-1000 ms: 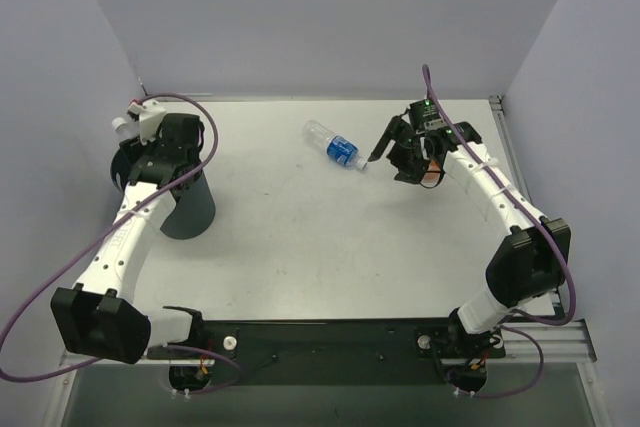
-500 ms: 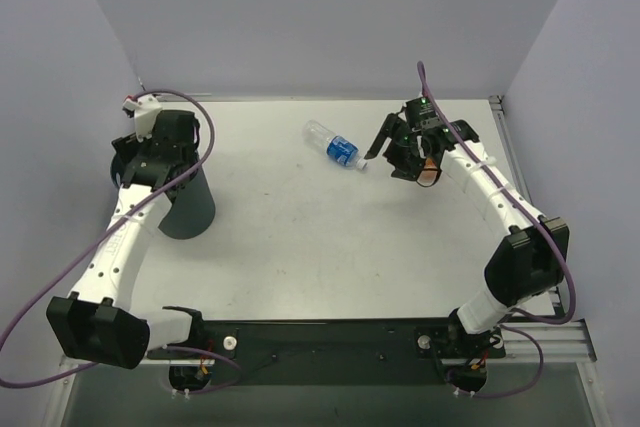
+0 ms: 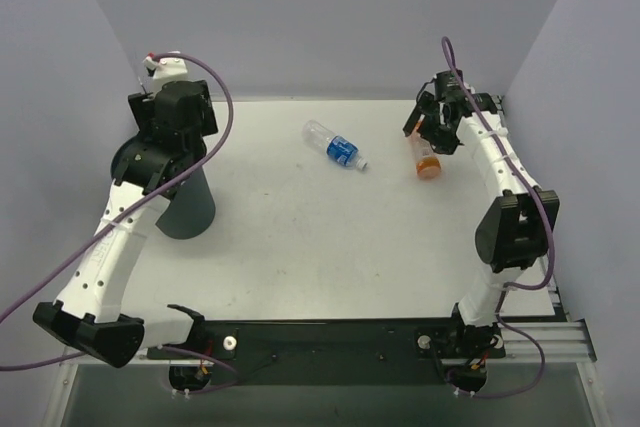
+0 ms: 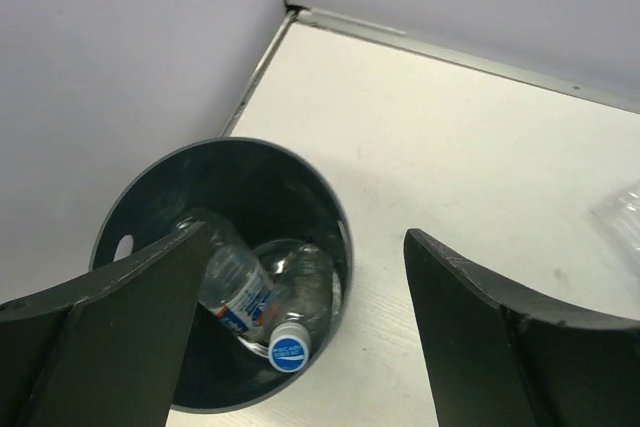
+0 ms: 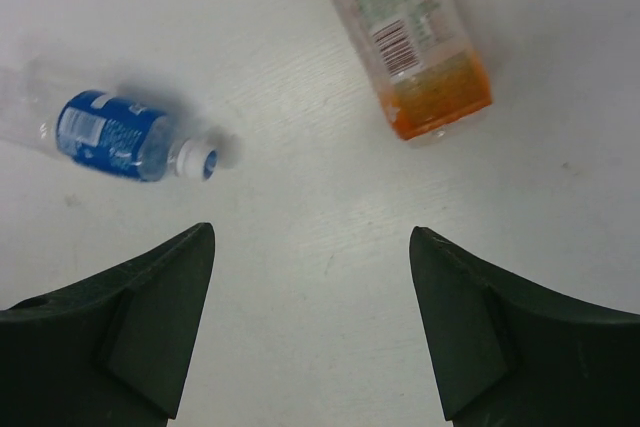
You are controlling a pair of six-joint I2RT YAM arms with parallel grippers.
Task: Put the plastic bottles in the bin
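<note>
Obs: left gripper (image 4: 308, 235) has its jaws spread wide with nothing between them. It hangs directly above the bin (image 4: 240, 177). The bin stands on the table (image 3: 300, 237) at its left side, near the back corner.

Inside the bin, a white-and-blue-labelled bottle (image 4: 238, 297) lies slanted on the bottom. A second clear bottle (image 4: 308, 282) with its cap showing touches it.

Outside the bin, the blue-labelled bottle (image 3: 336, 146) lies on its side, well to the bin's right, with its white cap pointing away from the bin. The orange bottle (image 3: 427, 160) is also on its side, farther from the bin still.

The right gripper (image 5: 310, 235) has its jaws wide apart and is empty. It is over the table near the orange bottle, touching neither bottle, far from the bin.
</note>
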